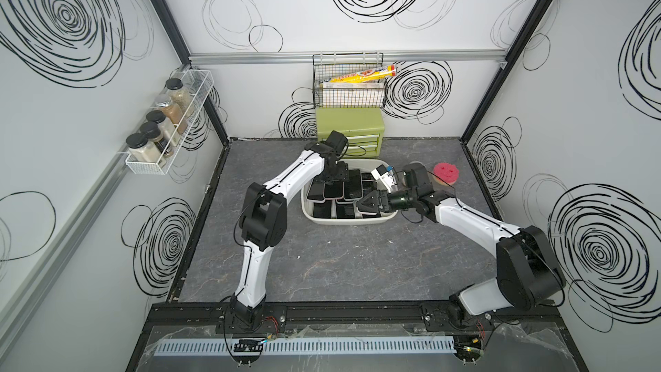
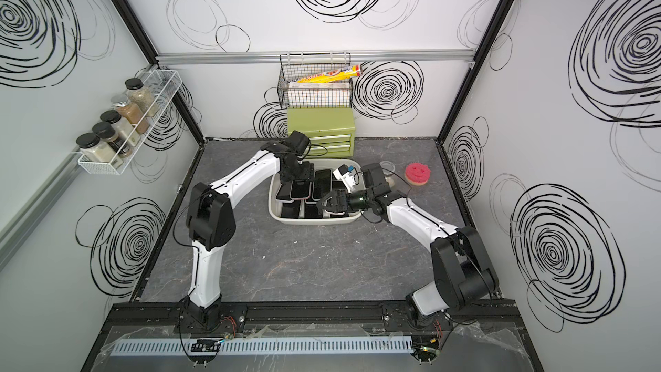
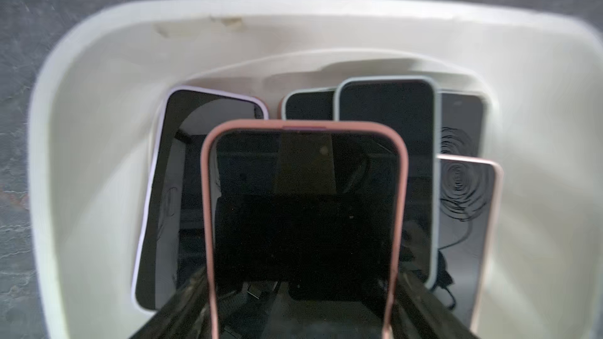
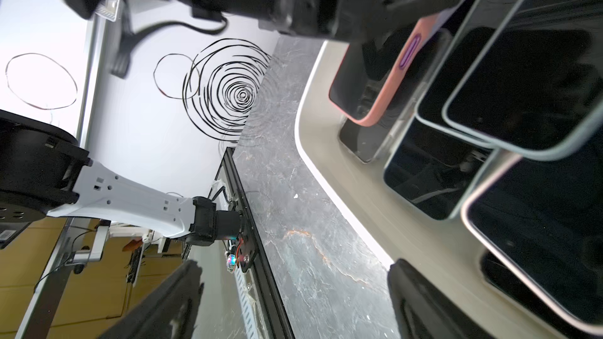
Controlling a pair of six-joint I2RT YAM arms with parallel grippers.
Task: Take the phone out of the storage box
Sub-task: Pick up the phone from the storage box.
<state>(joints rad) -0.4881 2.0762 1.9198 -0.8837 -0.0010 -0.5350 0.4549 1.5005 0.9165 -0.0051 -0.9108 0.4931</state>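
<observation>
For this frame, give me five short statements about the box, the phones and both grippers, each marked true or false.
1. The storage box holds several phones. True.
2. The left gripper is closed on a pink-cased phone, one end tilted up. True.
3. The right gripper holds a phone. False: it is open and empty, over the box's near right part.
4. The pink sponge lies inside the box. False: it sits on the table, right of the box.
5. The green drawer chest stands behind the box. True.
</observation>
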